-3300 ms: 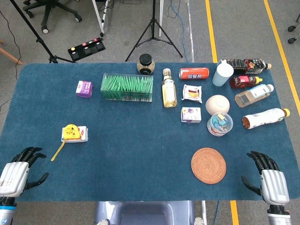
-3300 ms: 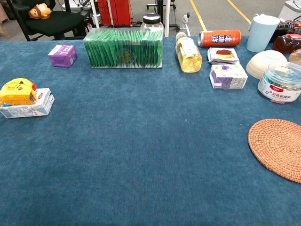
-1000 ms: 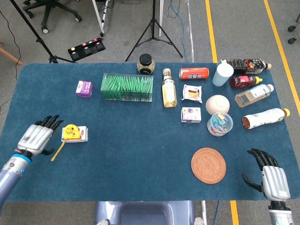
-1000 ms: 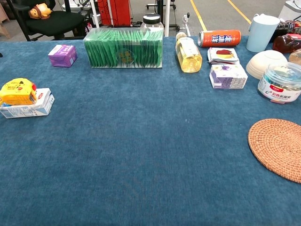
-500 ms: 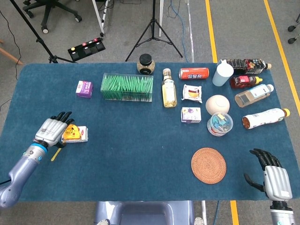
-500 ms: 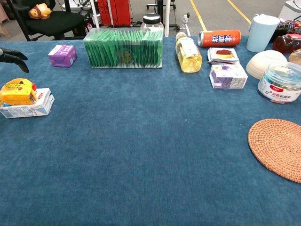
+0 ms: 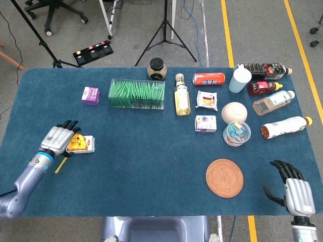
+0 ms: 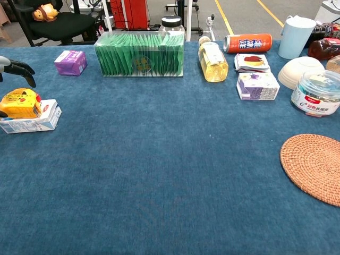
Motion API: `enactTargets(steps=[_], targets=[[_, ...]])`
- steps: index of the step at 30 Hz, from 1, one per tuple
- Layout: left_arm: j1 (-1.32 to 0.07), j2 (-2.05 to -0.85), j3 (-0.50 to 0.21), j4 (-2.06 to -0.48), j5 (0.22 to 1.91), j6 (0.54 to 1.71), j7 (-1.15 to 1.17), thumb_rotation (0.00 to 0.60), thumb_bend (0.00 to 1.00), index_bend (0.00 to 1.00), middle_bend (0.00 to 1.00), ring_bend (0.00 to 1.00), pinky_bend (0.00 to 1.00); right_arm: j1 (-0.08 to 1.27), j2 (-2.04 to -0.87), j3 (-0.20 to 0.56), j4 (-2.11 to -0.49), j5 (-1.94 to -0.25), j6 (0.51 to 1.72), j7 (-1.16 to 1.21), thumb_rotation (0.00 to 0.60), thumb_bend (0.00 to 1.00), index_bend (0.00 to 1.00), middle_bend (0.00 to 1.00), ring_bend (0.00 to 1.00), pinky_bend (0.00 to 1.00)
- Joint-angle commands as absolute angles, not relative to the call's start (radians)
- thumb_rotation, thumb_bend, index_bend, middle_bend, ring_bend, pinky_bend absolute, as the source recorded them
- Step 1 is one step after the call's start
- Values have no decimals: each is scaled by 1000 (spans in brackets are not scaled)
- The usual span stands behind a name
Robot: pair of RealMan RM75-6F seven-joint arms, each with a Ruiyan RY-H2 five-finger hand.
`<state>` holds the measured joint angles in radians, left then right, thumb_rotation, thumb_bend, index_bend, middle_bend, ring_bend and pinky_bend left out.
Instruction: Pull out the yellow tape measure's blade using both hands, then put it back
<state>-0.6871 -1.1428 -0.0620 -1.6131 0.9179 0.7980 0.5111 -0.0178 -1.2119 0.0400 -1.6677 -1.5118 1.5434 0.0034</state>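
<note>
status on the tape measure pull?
Left hand open over yellow tape measure, no grip. Right hand open, idle. Measure sits on small carton.

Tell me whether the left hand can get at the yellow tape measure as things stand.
Probably yes. The left hand hovers right beside the yellow tape measure, fingers apart, with nothing between them. The tape measure sits exposed atop a small white box.

grey floor (image 7: 262, 30), yellow lines (image 7: 228, 30), tripod (image 7: 165, 30).
</note>
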Motion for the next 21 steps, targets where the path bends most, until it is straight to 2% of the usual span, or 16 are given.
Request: enactTargets(steps=[1, 8, 13, 16, 21], targets=[[-693, -1159, -60, -1592, 927, 798, 499, 600, 189, 188, 79, 59, 225, -19, -1211, 40, -1669, -1509, 1543, 0, 584, 277, 199, 189, 162, 190], [-706, -1192, -61, -1552, 944, 791, 469, 600, 210, 229, 111, 91, 250, -22, -1209, 41, -1676, -1498, 1541, -8, 586, 277, 199, 189, 163, 190], [-709, -1208, -61, -1532, 959, 788, 444, 600, 246, 315, 192, 166, 311, -23, -1208, 41, -1676, -1493, 1538, -13, 584, 276, 200, 189, 163, 190], [-704, -1220, -68, -1517, 979, 793, 406, 600, 272, 379, 256, 242, 387, -23, -1208, 42, -1677, -1489, 1536, -15, 584, 275, 199, 189, 163, 191], [-694, -1245, -74, -1486, 1032, 819, 351, 600, 322, 499, 361, 365, 585, -23, -1207, 44, -1680, -1483, 1534, -17, 583, 276, 200, 189, 162, 190]])
